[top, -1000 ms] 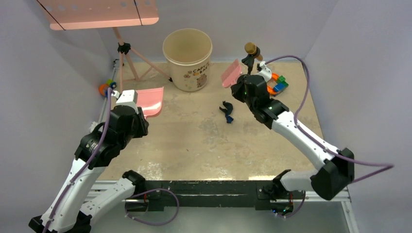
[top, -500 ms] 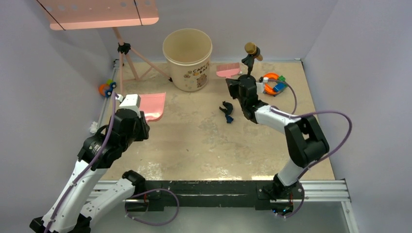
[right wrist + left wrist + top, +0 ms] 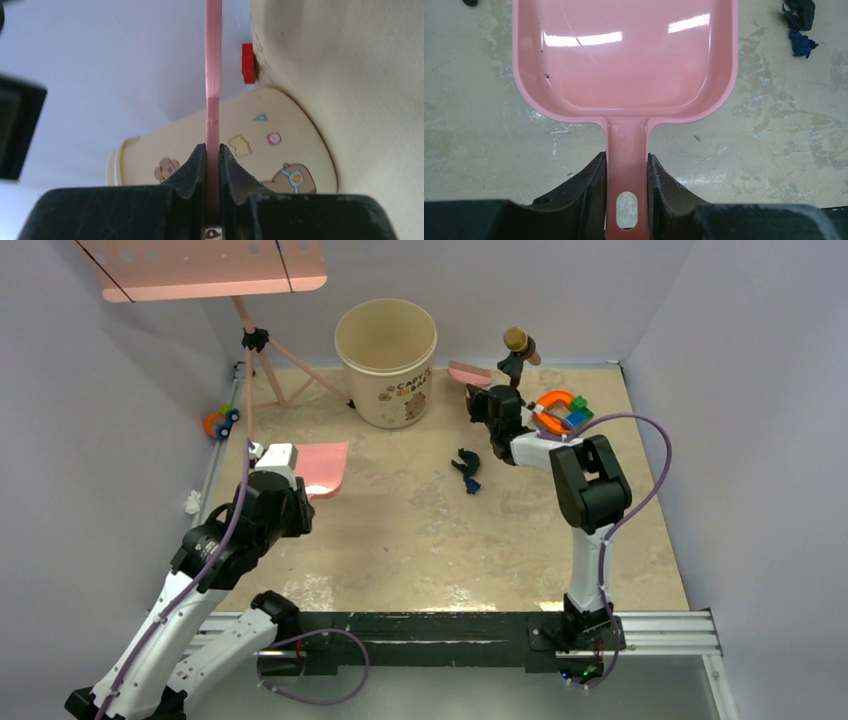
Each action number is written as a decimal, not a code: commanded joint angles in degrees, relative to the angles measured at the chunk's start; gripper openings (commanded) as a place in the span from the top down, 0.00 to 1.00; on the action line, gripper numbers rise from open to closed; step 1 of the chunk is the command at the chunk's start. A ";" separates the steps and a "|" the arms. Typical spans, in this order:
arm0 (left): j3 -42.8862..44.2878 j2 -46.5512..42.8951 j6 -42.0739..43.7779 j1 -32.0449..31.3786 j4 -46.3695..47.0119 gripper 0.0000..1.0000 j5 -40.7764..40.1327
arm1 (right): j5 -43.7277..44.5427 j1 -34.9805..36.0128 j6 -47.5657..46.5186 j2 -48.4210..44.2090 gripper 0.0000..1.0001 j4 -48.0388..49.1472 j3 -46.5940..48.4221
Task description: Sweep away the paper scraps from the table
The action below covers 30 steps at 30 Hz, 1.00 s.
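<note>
Two paper scraps, a black wad and a dark blue wad (image 3: 466, 471), lie together mid-table (image 3: 420, 540). In the left wrist view the black one (image 3: 800, 12) and the blue one (image 3: 802, 44) lie off the pan's far right corner. My left gripper (image 3: 283, 469) is shut on the handle of a pink dustpan (image 3: 324, 468); its fingers (image 3: 626, 160) clamp the handle, and the pan (image 3: 624, 60) is empty. My right gripper (image 3: 486, 400) is shut on a flat pink brush (image 3: 468, 373), seen edge-on in its wrist view (image 3: 213, 60), up behind the scraps.
A cream bucket (image 3: 386, 360) with a bear print stands at the back centre, close to the brush (image 3: 280, 145). Orange-blue-green toy blocks (image 3: 562, 410) lie right of the right wrist. A tripod stand (image 3: 262, 350) is at back left. A small toy (image 3: 220, 422) sits at the left edge.
My right arm has folded back, and its wrist has moved to the back beside the bucket with the brush turned. My left arm has shifted the dustpan slightly right and nearer.
</note>
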 commanded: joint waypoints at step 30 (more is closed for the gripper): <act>-0.72 -0.77 0.99 0.21 3.63 1.00 -0.27 | -19.05 -0.28 9.34 -19.55 1.00 -34.79 -11.69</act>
